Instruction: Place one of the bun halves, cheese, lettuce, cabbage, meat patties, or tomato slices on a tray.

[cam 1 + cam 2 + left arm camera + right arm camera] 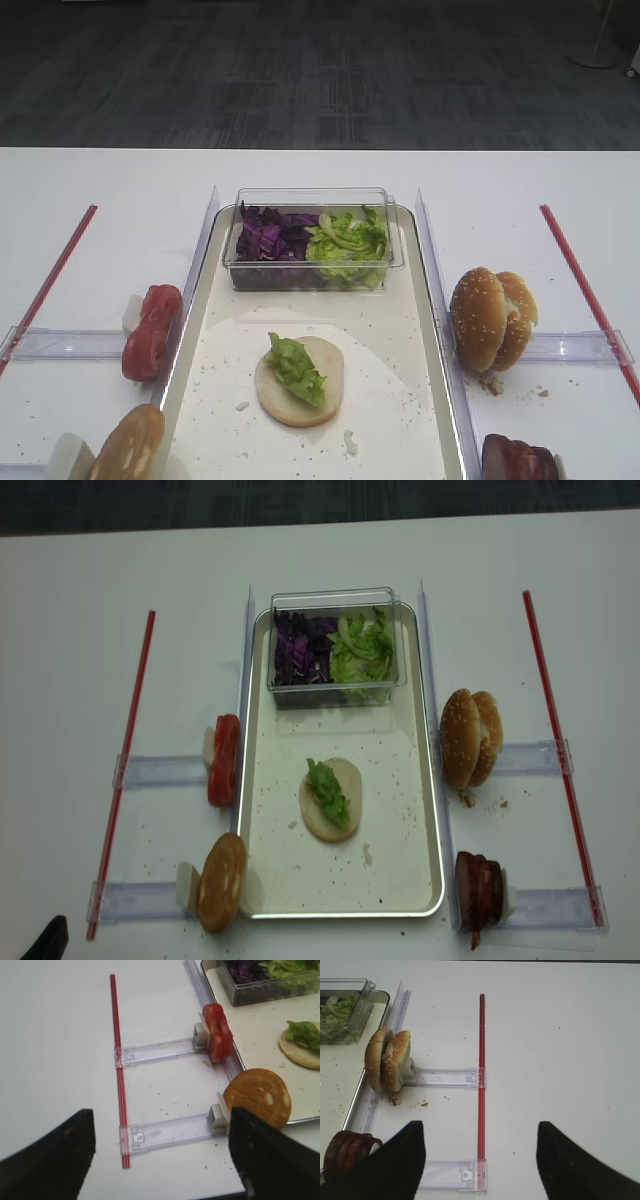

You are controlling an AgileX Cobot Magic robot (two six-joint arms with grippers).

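On the cream tray lies a pale flat bun round with a piece of lettuce on top. Purple cabbage and more green leaves fill a clear tub at the tray's far end. Sesame bun halves stand on edge right of the tray, with meat patties nearer. Tomato slices stand on the left. My right gripper hovers open and empty over the table right of the buns. My left gripper is open and empty, left of the tomato slices.
A golden-brown round piece stands at the tray's left front corner. Clear plastic rails hold the standing food on both sides. Red strips run along the outer left and right. Crumbs dot the tray and table.
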